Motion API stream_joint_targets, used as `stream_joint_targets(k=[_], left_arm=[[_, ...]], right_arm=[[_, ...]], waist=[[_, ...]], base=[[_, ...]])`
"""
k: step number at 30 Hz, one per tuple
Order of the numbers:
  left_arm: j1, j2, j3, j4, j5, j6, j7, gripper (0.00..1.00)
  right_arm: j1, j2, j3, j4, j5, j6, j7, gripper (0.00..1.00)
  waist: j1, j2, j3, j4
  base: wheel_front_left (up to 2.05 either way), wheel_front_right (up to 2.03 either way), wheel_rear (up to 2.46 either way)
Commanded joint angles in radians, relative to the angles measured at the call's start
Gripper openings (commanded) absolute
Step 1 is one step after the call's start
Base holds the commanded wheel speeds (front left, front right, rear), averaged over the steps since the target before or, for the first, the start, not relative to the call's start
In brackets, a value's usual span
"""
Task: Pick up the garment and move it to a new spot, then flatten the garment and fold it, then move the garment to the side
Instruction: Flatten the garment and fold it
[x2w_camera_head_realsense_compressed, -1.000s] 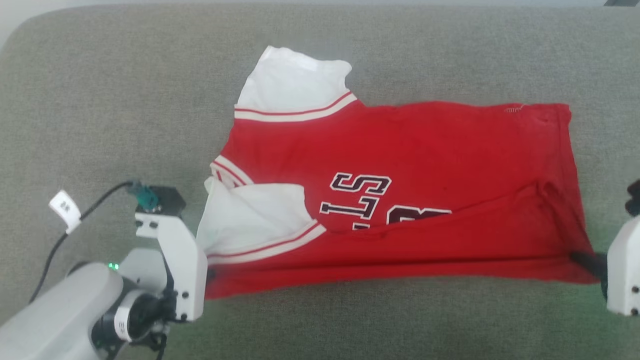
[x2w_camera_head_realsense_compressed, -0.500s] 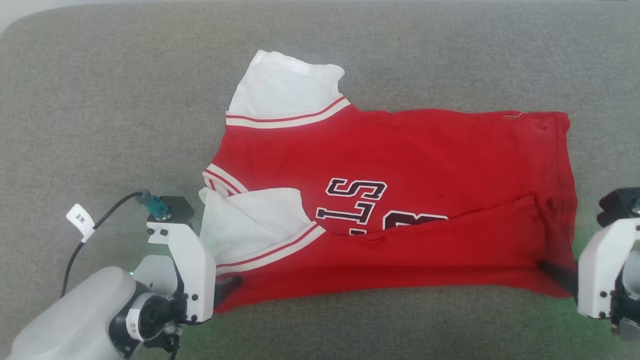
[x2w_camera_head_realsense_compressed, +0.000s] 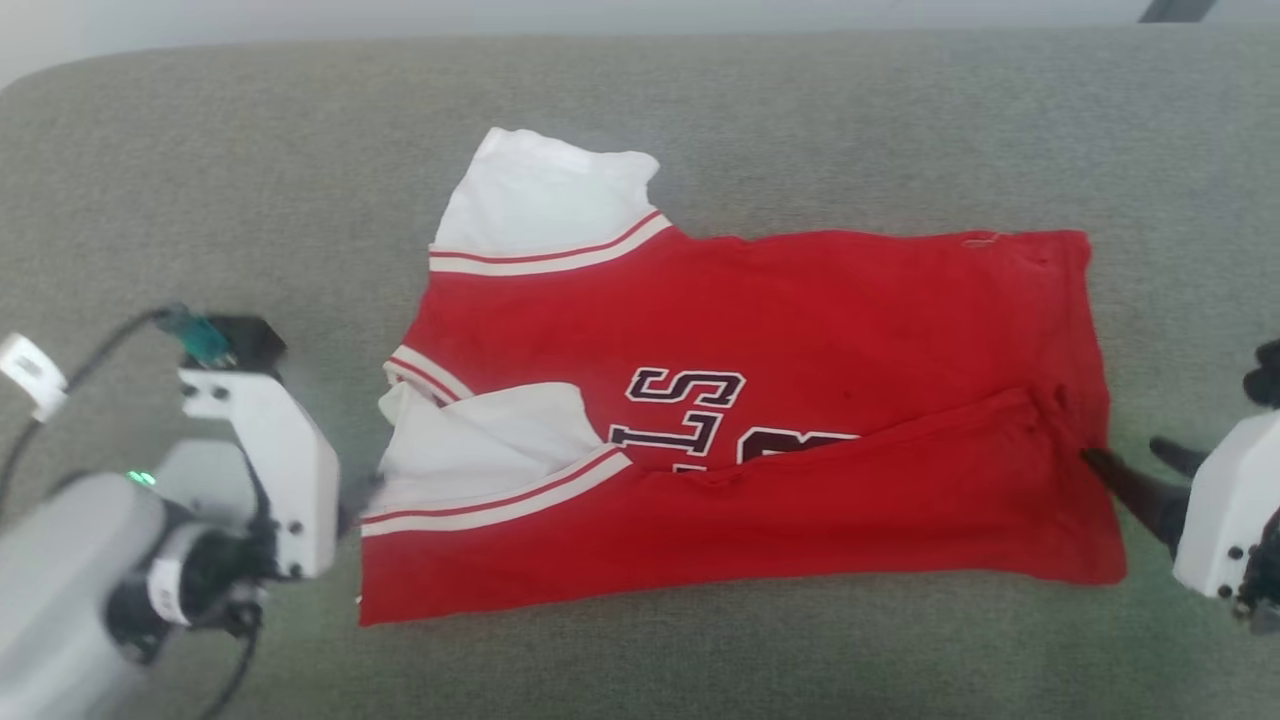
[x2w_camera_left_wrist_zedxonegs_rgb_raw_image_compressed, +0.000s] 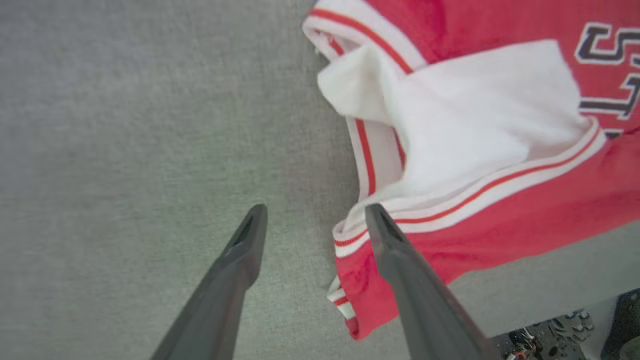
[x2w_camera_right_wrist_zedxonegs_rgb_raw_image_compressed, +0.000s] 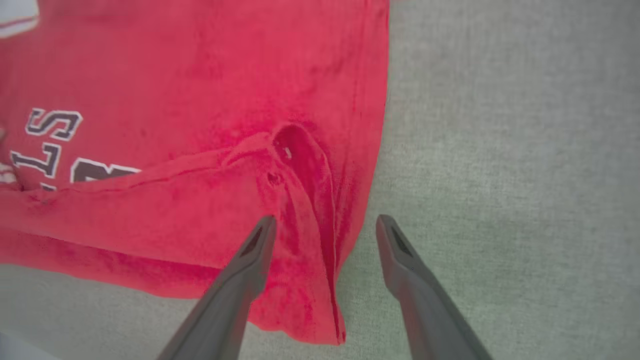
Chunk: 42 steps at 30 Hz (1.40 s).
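- The garment lies spread on the grey fabric surface, its near edge folded up over the lettering.
- Left gripper: fingers apart, holding nothing, just beside the striped sleeve end.
- Right gripper: fingers wide apart, straddling the hem edge, gripping nothing.

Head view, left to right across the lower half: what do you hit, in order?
left gripper → garment (white sleeve, then black lettering, then plain red) → right gripper
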Motion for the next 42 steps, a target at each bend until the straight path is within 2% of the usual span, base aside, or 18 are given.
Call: stream_joint_targets(k=[1,5,8,19,23,28,34,41,42], left_arm=[[-0.019,0.01,0.01,-0.005,0.011,0.01,0.007,1.0],[-0.067,0.038,0.029,-0.019,0.016,0.018,0.031,1.0],[-0.12,0.047,0.04,0.0,0.038,0.001,0.031,1.0],[-0.334,0.022,0.074,0.23,0.119,-0.135,-0.047,1.0],[-0.421,0.015,0.078,0.326,0.15,-0.203,-0.082,1.0],[-0.508,-0.002,0.063,0.436,0.176,-0.244,-0.057,1.0],[-0.559,-0.008,0.026,0.522,0.204,-0.237,0.025,1.0],[-0.544,-0.041,-0.026,0.625,0.188,-0.193,0.181,1.0],[-0.537,-0.049,-0.026,0.639,0.172,-0.181,0.206,0.58]], right_arm=[[-0.018,0.007,0.001,-0.018,0.0,0.0,-0.02,1.0],[-0.036,0.026,0.005,-0.069,-0.02,0.0,-0.113,1.0],[-0.064,0.033,0.023,-0.098,-0.037,0.0,-0.206,1.0],[-0.183,0.066,0.135,-0.101,-0.136,0.0,-0.613,1.0],[-0.209,0.085,0.183,-0.062,-0.143,0.0,-0.691,1.0],[-0.224,0.095,0.234,-0.018,-0.12,0.0,-0.73,1.0],[-0.237,0.089,0.253,0.007,-0.099,0.0,-0.745,1.0],[-0.24,0.071,0.27,0.024,-0.065,0.0,-0.722,1.0],[-0.243,0.072,0.27,0.022,-0.056,0.0,-0.718,1.0]], waist=[[0.0,0.0001,-0.003,-0.013],[0.0,0.0001,-0.002,-0.051],[0.0,0.0001,0.005,-0.084],[0.0,0.0001,0.079,-0.239],[0.0,0.0001,0.121,-0.295],[0.0,0.0001,0.166,-0.352],[0.0,0.0001,0.202,-0.385],[0.0,0.0001,0.224,-0.394],[0.0,0.0001,0.227,-0.391]], base=[[0.0,0.0,0.0],[0.0,0.0,0.0],[0.0,0.0,0.0],[0.0,0.0,0.0],[0.0,0.0,0.0],[0.0,0.0,0.0],[0.0,0.0,0.0],[0.0,0.0,0.0],[0.0,0.0,0.0]])
